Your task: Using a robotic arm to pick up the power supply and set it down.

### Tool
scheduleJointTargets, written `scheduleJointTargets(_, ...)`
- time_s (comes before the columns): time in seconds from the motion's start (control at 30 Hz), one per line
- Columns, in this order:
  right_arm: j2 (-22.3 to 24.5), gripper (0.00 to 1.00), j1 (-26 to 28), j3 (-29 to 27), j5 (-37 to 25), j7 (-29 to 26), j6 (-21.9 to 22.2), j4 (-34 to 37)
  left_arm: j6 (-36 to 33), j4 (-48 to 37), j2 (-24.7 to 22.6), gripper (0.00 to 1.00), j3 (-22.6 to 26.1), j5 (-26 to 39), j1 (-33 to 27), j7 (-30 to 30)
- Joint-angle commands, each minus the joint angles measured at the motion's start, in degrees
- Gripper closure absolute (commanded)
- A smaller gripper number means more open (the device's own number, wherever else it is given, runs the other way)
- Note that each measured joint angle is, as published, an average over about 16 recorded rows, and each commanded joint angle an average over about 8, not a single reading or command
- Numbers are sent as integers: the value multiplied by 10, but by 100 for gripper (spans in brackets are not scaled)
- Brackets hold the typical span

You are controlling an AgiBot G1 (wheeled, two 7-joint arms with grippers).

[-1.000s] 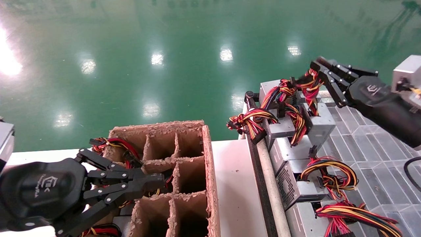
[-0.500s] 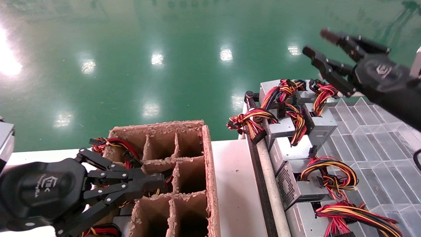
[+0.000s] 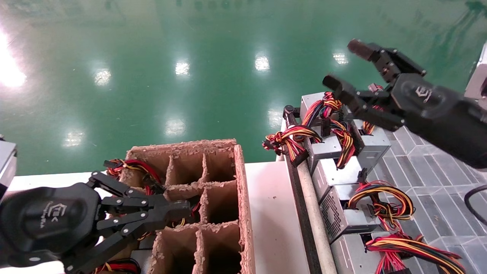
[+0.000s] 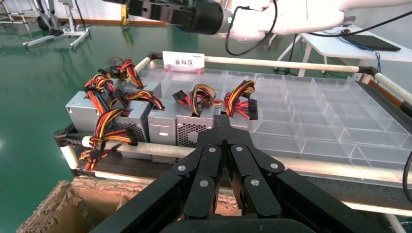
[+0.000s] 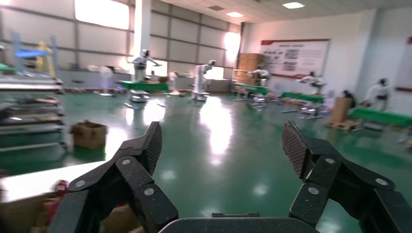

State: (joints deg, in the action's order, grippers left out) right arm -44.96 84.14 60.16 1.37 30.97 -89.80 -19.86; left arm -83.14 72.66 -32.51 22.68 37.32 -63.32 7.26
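Note:
Several silver-grey power supplies with red, orange, yellow and black wire bundles stand in a row along the cart's left edge; one (image 3: pixel 330 147) sits near the far end. In the left wrist view the same row (image 4: pixel 163 125) faces me. My right gripper (image 3: pixel 344 63) hovers open above the far end of the row, touching nothing. Its wrist view shows the right gripper (image 5: pixel 222 145) with only green floor between the ribbed pads (image 5: pixel 154 143). My left gripper (image 3: pixel 182 207) is shut and empty over the brown cardboard divider box (image 3: pixel 243 179); the left gripper (image 4: pixel 223 119) points at the cart.
Clear plastic compartment trays (image 3: pixel 426 167) cover the cart right of the power supplies. A padded rail (image 3: pixel 310 213) runs along the cart's left edge. Wired units fill the divider box's left cells (image 3: pixel 133 167). A white table (image 3: pixel 266 213) lies between box and cart.
The right gripper rose from the far wire bundle, opened wide, then shifted left and a little lower. The wires dropped back onto the units. The left arm has not moved.

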Motion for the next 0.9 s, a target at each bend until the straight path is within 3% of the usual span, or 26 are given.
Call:
scheduleJointTargets(0.03,4,0,-9,-18,-18,-17,2,-22,0,0,0,35,0,0,0,0)
scheduleJointTargets(0.13,10,0,-23,-46,-45,-43,4,-56,0,0,0,0,0,0,0,0)
scheduleJointTargets(0.9,57,0,-130,-255,-250,-241,24,-310,0,0,0,0,0,0,0,0)
